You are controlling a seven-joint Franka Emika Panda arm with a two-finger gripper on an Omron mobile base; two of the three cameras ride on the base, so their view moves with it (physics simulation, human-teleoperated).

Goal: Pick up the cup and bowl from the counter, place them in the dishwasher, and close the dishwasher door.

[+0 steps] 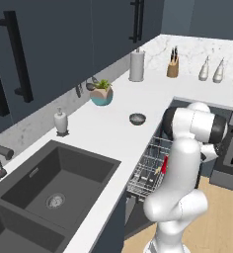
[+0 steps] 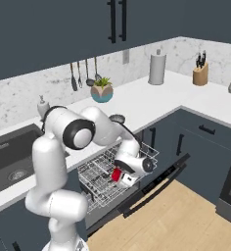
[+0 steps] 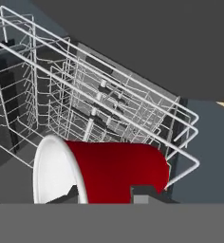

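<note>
Your two-finger gripper (image 2: pixel 120 176) is clamped on the small bright red tapered cup (image 3: pixel 116 171), smooth, no handle, white inside. In the hand view the cup lies on its side across the fingers, open mouth to the left of that view, narrow base to the right; one dark fingertip (image 3: pixel 141 192) sits against its red wall, the other is visible at the white rim.

You're holding it over the pulled-out metal wire rack (image 2: pixel 103 179), thin silver rods in a grid with upright tines, of the under-counter dishwasher (image 1: pixel 147 170). Whether the cup touches the wires, can't tell. The flat dark blue-grey dishwasher door (image 2: pixel 154 188) with its black bar handle hangs open, dropped toward the wood floor.

The small shallow dark grey bowl (image 1: pixel 137 118), round with a lighter rim, sits upright on the white marbled counter (image 1: pixel 106 131), well apart from the cup, near the counter's front edge above the rack. The teal round planter (image 1: pixel 101 95) with a green plant stands further back, by the wall.
</note>
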